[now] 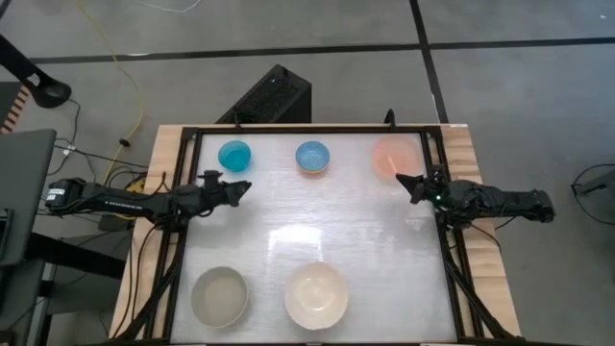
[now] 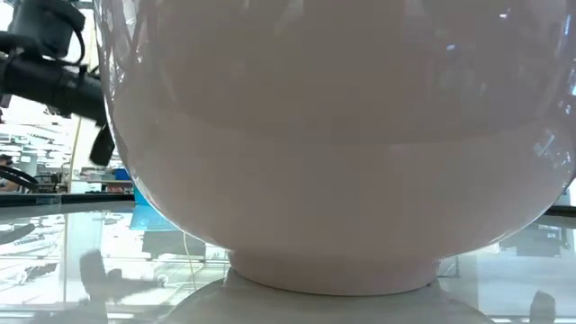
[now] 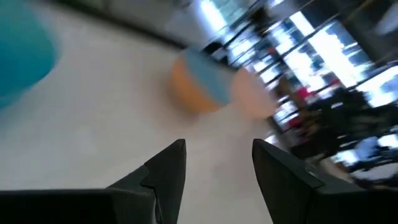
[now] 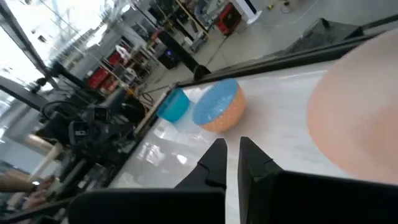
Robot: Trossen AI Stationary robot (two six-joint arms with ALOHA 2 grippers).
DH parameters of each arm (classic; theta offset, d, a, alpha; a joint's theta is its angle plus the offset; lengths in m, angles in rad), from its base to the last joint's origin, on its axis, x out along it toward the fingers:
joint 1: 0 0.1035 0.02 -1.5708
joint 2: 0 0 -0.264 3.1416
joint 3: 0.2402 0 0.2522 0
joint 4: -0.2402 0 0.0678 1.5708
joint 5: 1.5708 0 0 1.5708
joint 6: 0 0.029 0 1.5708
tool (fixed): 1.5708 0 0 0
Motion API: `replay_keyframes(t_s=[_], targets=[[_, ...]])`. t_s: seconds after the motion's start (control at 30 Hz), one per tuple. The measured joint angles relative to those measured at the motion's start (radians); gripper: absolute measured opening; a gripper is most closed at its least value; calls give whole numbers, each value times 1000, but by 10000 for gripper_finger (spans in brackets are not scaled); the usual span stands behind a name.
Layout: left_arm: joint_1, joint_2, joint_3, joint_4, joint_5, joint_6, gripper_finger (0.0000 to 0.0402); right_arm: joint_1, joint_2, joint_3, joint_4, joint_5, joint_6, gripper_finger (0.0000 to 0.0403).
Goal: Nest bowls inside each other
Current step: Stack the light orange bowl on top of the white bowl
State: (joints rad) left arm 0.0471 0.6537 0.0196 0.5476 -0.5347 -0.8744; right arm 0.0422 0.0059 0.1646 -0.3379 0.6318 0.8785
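Observation:
Five bowls stand apart, each on its base on the white table (image 1: pixel 307 226). Along the far side are the cyan bowl (image 1: pixel 233 153), the light blue bowl (image 1: pixel 312 156) and the pale pink bowl (image 1: pixel 396 156). Near the front edge are the greyish-beige bowl (image 1: pixel 220 294) and the cream-white bowl (image 1: pixel 316 294), which fills the low view (image 2: pixel 342 135). My left gripper (image 1: pixel 245 188) (image 3: pixel 217 162) hovers open just nearer than the cyan bowl (image 3: pixel 18 56), holding nothing. My right gripper (image 1: pixel 404 183) (image 4: pixel 231 152) is shut and empty, just nearer than the pink bowl (image 4: pixel 357 106).
A black frame (image 1: pixel 307 129) runs around the table, with wooden strips on both sides. A black box (image 1: pixel 269 96) sits on the floor beyond the far edge. Open tabletop lies in the middle, between the two rows of bowls.

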Motion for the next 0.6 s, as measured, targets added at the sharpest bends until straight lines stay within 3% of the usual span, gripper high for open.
replay_keyframes(t_s=[0.13, 0.3, 0.4, 0.6], targets=[[0, 0, 0, 141, -52, 67, 174, 0, 0, 0, 45, -1, 59, 13], [0, 0, 0, 247, -42, 113, 174, 0, 0, 0, 114, -3, 116, 13], [1, 0, 0, 288, 23, 108, 174, -9, 0, 0, 158, -8, 91, 13], [0, 0, 0, 481, 223, 177, 174, -12, 0, 0, 415, -82, -176, 13]])
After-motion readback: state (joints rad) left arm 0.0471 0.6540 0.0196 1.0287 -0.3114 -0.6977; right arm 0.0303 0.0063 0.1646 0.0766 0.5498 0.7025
